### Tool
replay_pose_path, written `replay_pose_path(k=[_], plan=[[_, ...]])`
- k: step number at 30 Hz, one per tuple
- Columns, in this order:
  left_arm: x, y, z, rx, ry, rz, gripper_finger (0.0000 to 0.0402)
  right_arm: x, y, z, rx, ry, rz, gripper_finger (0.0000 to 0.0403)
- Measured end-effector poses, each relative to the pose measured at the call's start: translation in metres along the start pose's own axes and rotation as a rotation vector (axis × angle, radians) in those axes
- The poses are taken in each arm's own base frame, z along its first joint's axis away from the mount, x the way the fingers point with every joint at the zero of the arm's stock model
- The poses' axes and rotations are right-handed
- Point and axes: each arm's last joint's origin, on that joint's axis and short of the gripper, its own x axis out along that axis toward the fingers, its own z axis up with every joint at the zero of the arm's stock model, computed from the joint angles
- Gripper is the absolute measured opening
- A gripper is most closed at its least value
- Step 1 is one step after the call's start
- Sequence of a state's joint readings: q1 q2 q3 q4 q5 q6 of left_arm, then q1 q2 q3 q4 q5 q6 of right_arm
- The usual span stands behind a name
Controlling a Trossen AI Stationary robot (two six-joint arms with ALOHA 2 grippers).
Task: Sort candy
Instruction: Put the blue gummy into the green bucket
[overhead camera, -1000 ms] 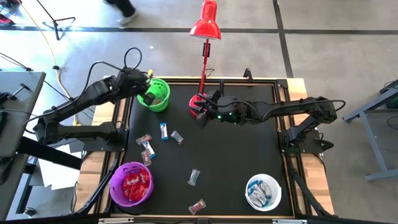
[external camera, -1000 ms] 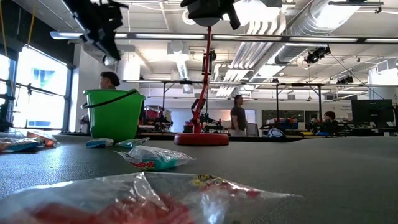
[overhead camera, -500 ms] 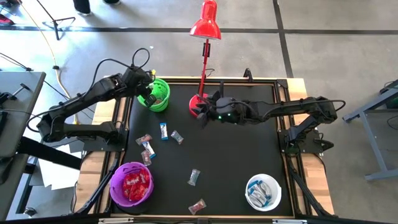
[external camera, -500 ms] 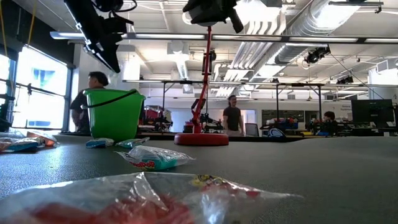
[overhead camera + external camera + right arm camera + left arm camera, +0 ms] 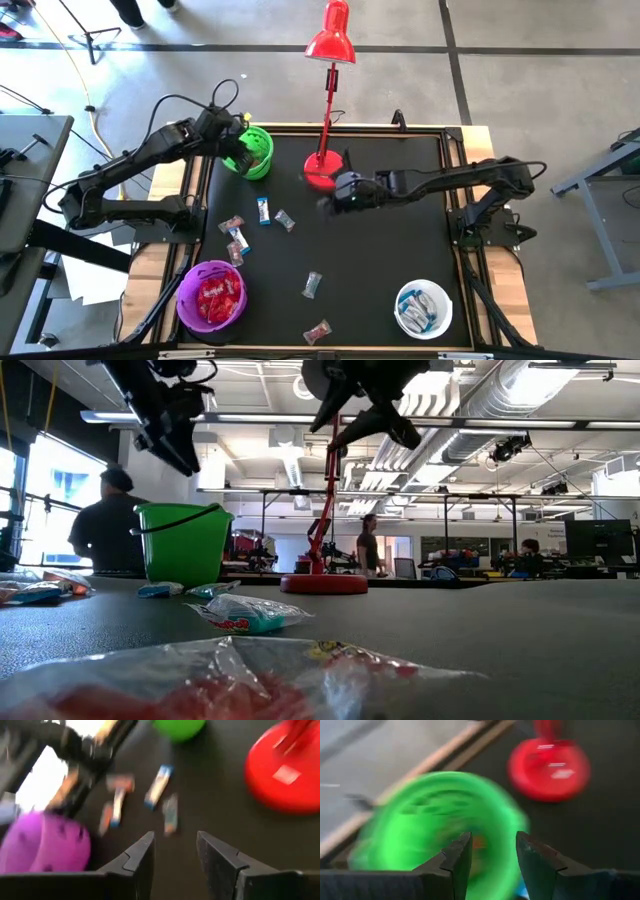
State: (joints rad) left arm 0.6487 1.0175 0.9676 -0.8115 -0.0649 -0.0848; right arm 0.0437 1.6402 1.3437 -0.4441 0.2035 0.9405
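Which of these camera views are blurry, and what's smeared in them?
Left wrist view: the green bowl smears sideways. Right wrist view: the candy and purple bowl streak. Low view: the nearest wrapper is out of focus. High view: mostly sharp.

Black surface (image 5: 400, 240) with wood edging. Green bowl (image 5: 256, 152) at far left corner, purple bowl (image 5: 211, 297) at near left, white bowl (image 5: 424, 309) at near right. Red desk lamp (image 5: 330, 40), round base (image 5: 322, 171) on the surface right of the green bowl. Low view: person (image 5: 103, 525) behind green bowl, another person (image 5: 369, 544) standing farther back in the room
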Motion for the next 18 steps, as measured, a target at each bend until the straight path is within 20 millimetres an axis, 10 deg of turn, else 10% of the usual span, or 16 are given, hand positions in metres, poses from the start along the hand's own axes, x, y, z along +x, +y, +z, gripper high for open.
replay_pose_path(k=[18], plan=[[-0.019, -0.049, -0.001, -0.17, -0.005, -0.459, 0.0131, 0.11, -0.029, -0.011, 0.184, 0.197, 0.075, 0.0142]])
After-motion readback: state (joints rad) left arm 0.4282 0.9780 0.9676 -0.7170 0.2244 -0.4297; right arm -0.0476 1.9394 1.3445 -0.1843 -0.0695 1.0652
